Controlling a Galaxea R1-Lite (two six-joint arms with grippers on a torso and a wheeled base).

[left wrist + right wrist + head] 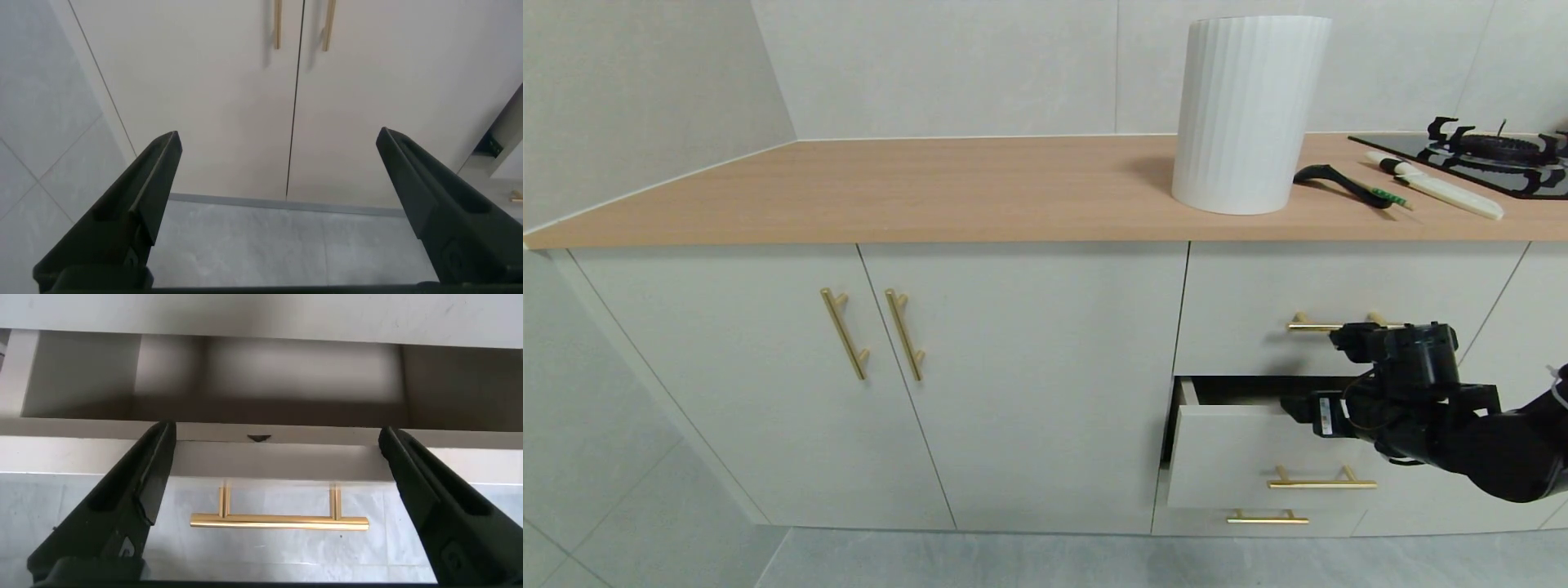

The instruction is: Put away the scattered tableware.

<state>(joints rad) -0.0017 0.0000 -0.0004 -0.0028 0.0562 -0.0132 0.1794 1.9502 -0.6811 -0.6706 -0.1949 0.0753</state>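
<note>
Matt wood-look countertop (931, 192), brassy handles (1322, 483)

Pale cabinets (1029, 384) stand under a wooden countertop (931, 188), with grey tiled walls (947, 65) and floor (980, 563).

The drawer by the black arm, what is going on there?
The middle drawer is pulled partly open, and the right gripper hovers at its top edge, open and empty. The left gripper, also open, faces the cabinet doors low down. On the counter, a black utensil and a white utensil lie beside a white ribbed container, not yet put away.

soft even light, wide-angle edge distortion
</note>
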